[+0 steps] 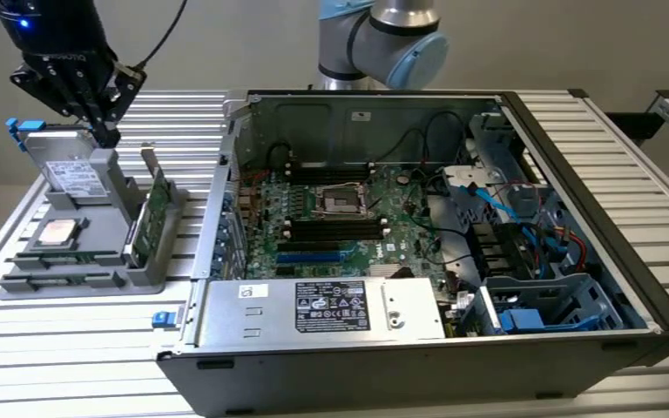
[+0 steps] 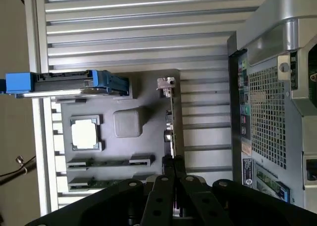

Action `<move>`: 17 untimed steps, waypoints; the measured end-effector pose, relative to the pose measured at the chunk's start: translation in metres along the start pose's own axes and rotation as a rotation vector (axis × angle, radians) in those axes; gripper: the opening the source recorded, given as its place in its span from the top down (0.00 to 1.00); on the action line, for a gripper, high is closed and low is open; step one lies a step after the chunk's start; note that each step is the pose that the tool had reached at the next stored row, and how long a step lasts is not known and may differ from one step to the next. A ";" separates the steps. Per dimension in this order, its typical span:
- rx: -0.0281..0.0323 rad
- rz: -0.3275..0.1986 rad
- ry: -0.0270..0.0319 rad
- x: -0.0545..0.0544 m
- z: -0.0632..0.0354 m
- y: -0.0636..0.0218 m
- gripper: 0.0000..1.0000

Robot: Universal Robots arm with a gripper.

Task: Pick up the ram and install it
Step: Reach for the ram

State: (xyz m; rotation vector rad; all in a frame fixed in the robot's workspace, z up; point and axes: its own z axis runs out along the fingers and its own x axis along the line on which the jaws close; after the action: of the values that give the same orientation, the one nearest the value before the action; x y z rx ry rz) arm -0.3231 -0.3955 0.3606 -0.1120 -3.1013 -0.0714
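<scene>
Tray [image 2: 143,94] holding ram [image 1: 73,258], processor [image 1: 58,232] (silver), expansion card [image 1: 154,205], claw [image 1: 104,132] closed above

A black robot gripper [image 1: 104,132] hangs over the back of a grey plastic holder [image 1: 149,270] on the exterior view's left, its fingers pressed together. In the holder sit a square silver chip [image 1: 58,233], a tall green card with a metal bracket [image 1: 152,205] and, near the front, what looks like the long thin green ram [image 1: 70,258]. Just beside the holder stands an open black computer case [image 1: 428,379] on a ribbed metal table [image 1: 56,348].
</scene>
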 end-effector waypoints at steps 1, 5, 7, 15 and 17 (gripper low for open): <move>0.0000 0.000 0.0001 0.005 0.0010 -0.0004 0.90; 0.0001 0.000 0.0002 0.023 0.0043 -0.0018 0.90; 0.0001 0.000 0.0003 0.031 0.0059 -0.0025 0.90; 0.0002 -0.002 0.0005 0.065 0.0111 -0.0089 0.90; 0.0002 -0.003 0.0006 0.068 0.0111 -0.0146 0.90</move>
State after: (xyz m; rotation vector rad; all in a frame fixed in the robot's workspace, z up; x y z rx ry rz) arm -0.3921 -0.4047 0.3515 -0.1078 -3.1009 -0.0713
